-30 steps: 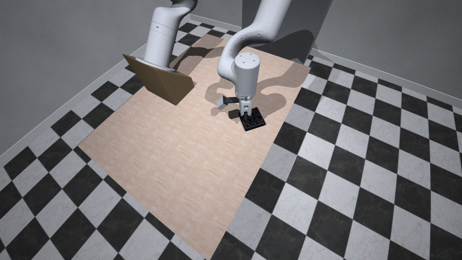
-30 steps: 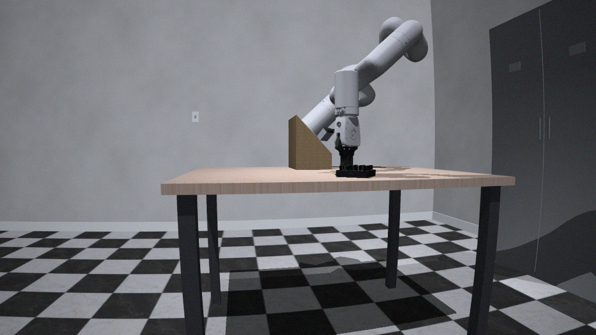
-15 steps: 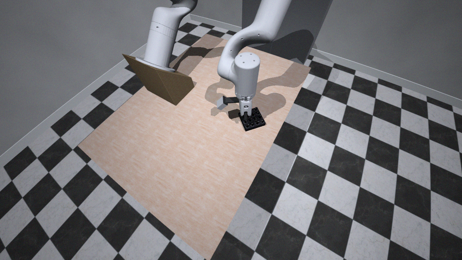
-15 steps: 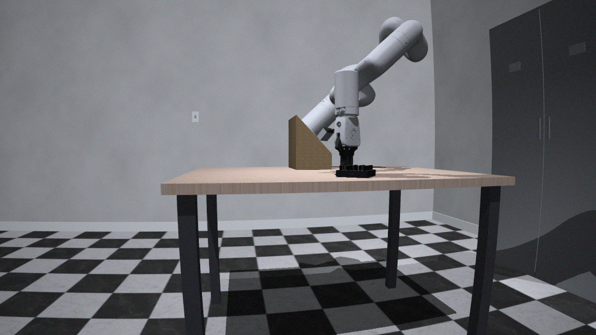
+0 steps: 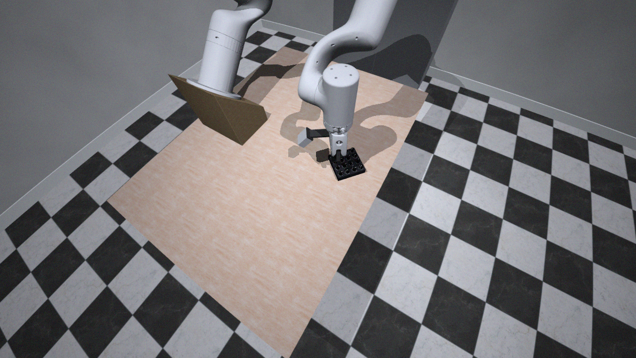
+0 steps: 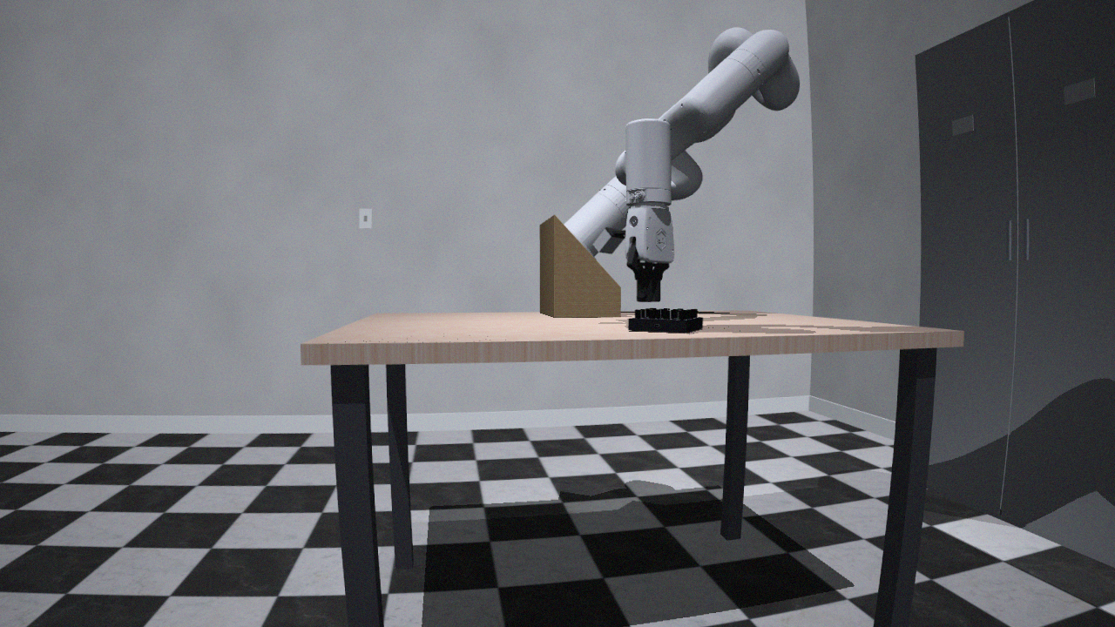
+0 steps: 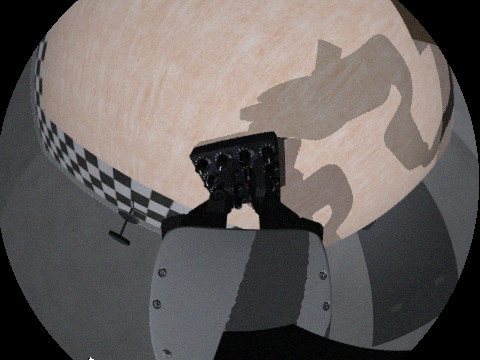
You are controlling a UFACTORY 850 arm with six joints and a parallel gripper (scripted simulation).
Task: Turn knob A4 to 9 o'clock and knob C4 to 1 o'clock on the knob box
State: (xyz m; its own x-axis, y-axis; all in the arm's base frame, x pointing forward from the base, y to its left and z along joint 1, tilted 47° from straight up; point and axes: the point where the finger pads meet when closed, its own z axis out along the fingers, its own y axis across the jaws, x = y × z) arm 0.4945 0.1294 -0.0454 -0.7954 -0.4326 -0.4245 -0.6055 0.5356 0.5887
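Jaws point(image 5: 338, 157) point(image 6: 648, 300) slightly parted, empty, above knob box point(image 5: 351, 175) point(image 6: 666, 326) point(image 7: 235, 144). Next knob should be centred before descent; neighbours mustn't be brushed.

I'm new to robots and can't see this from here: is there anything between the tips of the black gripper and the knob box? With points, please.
Nothing: the exterior view shows bare air between the gripper point(image 5: 338, 156) point(image 6: 648, 300) point(image 7: 244, 200) and the knob box point(image 5: 349, 172) point(image 6: 665, 326) point(image 7: 235, 143).

Top view: high above my bench point(image 5: 249, 209) point(image 6: 498, 349) point(image 7: 150, 75), tilted down, far back. Exterior: level with benchtop, side-on, well back. Wrist: beside my claw point(image 5: 338, 155) point(image 6: 648, 290) point(image 7: 244, 169), close, facing down past it. Top and exterior share arm, bench.
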